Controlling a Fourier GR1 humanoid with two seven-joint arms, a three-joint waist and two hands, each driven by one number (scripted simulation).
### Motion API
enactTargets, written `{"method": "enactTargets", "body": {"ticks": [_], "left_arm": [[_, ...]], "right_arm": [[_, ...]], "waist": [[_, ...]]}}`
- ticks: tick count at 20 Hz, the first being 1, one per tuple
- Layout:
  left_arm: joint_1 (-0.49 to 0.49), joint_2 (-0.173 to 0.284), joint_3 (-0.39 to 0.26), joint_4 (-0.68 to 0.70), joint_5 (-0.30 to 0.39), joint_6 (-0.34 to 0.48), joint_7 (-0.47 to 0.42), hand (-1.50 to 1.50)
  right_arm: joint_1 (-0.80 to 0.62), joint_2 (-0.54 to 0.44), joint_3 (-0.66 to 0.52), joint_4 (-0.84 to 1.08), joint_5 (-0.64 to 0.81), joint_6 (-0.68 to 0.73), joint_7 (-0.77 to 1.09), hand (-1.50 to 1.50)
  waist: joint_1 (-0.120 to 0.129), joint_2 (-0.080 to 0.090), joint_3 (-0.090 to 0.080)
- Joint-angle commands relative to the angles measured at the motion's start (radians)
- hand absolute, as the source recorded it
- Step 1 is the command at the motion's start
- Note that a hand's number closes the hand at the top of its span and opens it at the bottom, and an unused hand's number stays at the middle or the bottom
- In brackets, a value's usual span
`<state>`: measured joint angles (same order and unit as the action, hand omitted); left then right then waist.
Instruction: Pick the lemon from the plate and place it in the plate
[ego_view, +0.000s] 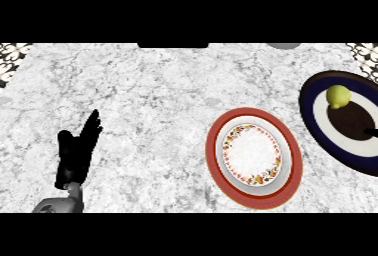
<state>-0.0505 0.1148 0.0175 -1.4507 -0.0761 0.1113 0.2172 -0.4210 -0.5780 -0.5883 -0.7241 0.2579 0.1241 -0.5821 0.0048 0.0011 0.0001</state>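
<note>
Left hand (74, 157): matte black all over, slim tapered fingers (91, 126) and a shorter, blunter thumb. Joins a rounded grey forearm (57, 204) with a small lighter wrist piece. No markings visible.

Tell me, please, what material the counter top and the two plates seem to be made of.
The counter top looks like polished stone, perhaps marble: white with grey veins. The red-rimmed plate seems glazed ceramic, with a smooth face and a painted floral ring. The dark blue plate under the lemon looks likewise glazed, though its material is uncertain.
</note>
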Motion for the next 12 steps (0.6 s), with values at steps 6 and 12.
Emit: {"method": "enactTargets", "body": {"ticks": [6, 12], "left_arm": [[0.097, -0.021, -0.049, -0.170, -0.042, 0.019, 0.069, 0.00], [0.024, -0.015, 0.002, -0.009, -0.016, -0.013, -0.011, 0.00]], "right_arm": [[-0.001, -0.008, 0.037, 0.091, 0.009, -0.123, -0.032, -1.50], [-0.023, -0.100, 0.036, 0.143, -0.019, -0.116, -0.002, -1.50]], "waist": [[0.006, -0.001, 0.001], [0.001, 0.000, 0.000]]}}
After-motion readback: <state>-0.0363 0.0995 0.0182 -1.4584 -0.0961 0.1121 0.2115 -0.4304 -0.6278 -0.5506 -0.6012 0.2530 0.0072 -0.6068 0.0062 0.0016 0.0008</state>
